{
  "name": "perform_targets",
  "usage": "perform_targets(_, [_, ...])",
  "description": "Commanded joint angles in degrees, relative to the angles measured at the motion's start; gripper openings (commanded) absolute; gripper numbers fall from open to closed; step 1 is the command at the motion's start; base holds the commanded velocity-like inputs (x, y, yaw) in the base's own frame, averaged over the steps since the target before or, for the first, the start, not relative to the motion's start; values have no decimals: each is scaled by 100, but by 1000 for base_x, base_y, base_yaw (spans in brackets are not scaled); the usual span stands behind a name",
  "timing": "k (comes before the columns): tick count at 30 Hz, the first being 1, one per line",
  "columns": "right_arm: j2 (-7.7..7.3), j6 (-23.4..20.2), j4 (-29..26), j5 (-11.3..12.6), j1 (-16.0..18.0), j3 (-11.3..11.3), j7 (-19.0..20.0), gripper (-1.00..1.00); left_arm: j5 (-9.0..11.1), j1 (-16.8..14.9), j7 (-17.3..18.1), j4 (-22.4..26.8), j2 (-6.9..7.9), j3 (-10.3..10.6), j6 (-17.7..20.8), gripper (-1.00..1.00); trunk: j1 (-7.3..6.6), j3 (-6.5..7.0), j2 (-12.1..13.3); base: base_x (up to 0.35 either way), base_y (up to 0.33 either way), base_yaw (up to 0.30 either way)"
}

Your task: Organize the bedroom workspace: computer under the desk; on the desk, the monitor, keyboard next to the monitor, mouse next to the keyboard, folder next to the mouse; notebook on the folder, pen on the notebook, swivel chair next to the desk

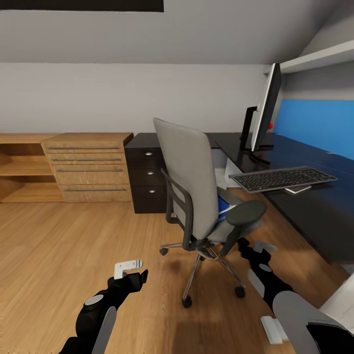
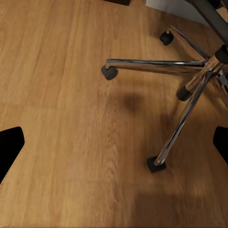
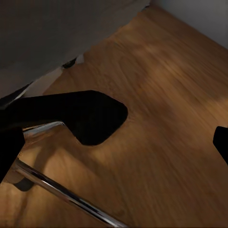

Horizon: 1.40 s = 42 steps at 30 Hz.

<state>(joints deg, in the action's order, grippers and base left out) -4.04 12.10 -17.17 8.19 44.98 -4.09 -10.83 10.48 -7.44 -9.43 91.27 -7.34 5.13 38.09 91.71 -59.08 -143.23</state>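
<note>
The grey swivel chair (image 1: pixel 189 182) stands in front of the black desk (image 1: pixel 314 211), its back toward me. The blue folder (image 1: pixel 224 207) lies on its seat, mostly hidden. On the desk stand the monitor (image 1: pixel 266 113) and the keyboard (image 1: pixel 282 178); a thin grey flat piece (image 1: pixel 299 189), seemingly the notebook, pokes out under the keyboard. A white box (image 1: pixel 227 169), probably the computer, shows under the desk. Mouse and pen are out of view. My left gripper (image 1: pixel 129 268) (image 2: pixel 114 145) hangs open over the floor near the chrome chair base (image 2: pixel 185 90). My right gripper (image 1: pixel 258 246) (image 3: pixel 114 145) is open below the chair's black armrest (image 3: pixel 90 116).
A dark three-drawer unit (image 1: pixel 147 179) stands at the desk's left end, with low oak cabinets (image 1: pixel 88 167) along the wall beside it. Oak plank floor (image 1: pixel 64 246) spreads to the left of the chair. A blue wall panel (image 1: pixel 314 123) runs behind the desk.
</note>
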Motion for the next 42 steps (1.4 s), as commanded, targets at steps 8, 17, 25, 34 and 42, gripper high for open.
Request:
perform_targets(8, [0,30,3,60,2,5,5,100,61,-3,-50,5,0,5,23,100,-1,-5,-2,1,0,260])
perform_targets(17, [0,30,3,59,2,5,8,100,68,-3,-49,5,-4,5,15,100,-1,-5,-2,-62,79,277])
perform_targets(25, [1,30,5,52,2,6,4,100,68,-4,-50,5,-4,5,14,100,-1,-5,-2,-18,24,277])
perform_targets(34, [8,30,11,51,2,5,11,100,62,-3,-49,-23,-4,5,14,100,-1,-5,-2,0,0,277])
perform_targets(42, [9,30,12,51,2,7,11,100,60,-4,-47,-31,-4,5,14,100,-1,-5,-2,0,0,277])
